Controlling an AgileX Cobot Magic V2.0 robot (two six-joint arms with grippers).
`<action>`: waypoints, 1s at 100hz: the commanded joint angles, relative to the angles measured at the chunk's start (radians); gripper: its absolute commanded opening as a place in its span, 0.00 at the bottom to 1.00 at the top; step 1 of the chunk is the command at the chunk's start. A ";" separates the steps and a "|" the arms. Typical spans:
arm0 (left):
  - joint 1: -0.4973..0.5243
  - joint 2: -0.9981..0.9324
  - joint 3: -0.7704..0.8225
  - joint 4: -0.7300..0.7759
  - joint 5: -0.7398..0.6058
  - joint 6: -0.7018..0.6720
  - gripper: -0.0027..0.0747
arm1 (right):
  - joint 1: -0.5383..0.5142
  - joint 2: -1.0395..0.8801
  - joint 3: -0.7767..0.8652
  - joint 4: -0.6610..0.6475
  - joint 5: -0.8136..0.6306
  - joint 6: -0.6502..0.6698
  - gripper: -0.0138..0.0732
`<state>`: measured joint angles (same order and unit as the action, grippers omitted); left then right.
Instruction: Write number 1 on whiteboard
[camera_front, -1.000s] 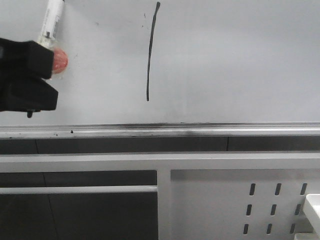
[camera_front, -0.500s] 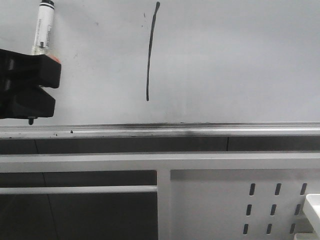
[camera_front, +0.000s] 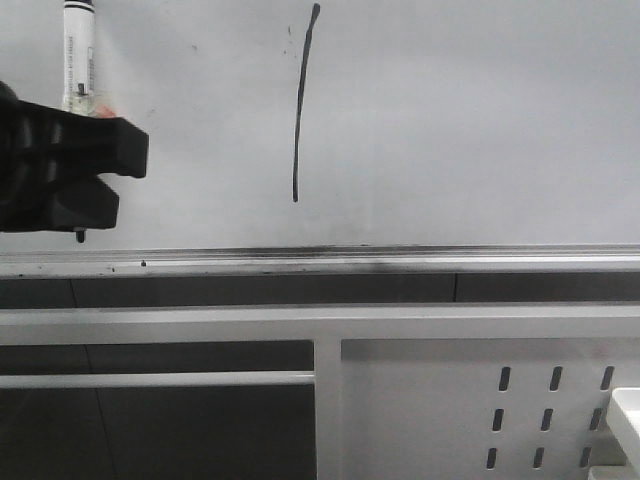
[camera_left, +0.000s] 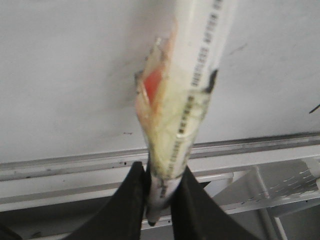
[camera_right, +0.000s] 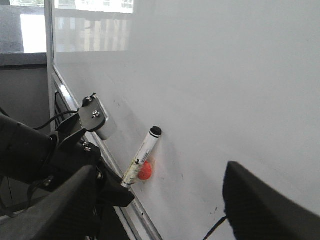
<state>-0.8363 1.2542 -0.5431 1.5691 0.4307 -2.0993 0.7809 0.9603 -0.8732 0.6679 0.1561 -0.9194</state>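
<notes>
The whiteboard (camera_front: 470, 120) fills the upper front view. The number 1 (camera_front: 299, 100) is a thin black, nearly vertical stroke on it. My left gripper (camera_front: 85, 175) is left of the stroke, just above the silver rail (camera_front: 400, 262). It is shut on a white marker pen (camera_front: 77, 55) that points down with its black rear end at the top. In the left wrist view the fingers (camera_left: 125, 205) clamp the pen (camera_left: 192, 95), which has yellowed tape and a red blob. My right gripper (camera_right: 160, 210) is open and empty, facing the board, with the pen (camera_right: 142, 155) beyond it.
A white perforated metal frame (camera_front: 480, 400) stands below the rail, with dark gaps behind it. A white object's corner (camera_front: 626, 415) shows at the lower right. Faint specks mark the board near the stroke. The left arm (camera_right: 30, 155) shows in the right wrist view.
The left gripper has shifted to the right and turned. The pen has gone from leaning right to nearly upright. The red blob is now almost hidden in the front view. The stroke is unchanged.
</notes>
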 joint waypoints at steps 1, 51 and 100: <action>0.001 0.000 -0.052 0.041 0.045 -0.012 0.01 | -0.007 -0.015 -0.036 0.011 -0.074 -0.009 0.70; 0.001 0.018 -0.066 0.041 0.087 -0.012 0.01 | -0.007 -0.015 -0.036 0.011 -0.074 -0.009 0.70; 0.001 0.018 -0.066 0.041 0.060 -0.008 0.01 | -0.007 -0.015 -0.036 0.011 -0.074 -0.009 0.70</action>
<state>-0.8363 1.2903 -0.5748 1.5845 0.4571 -2.0993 0.7809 0.9603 -0.8732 0.6679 0.1561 -0.9194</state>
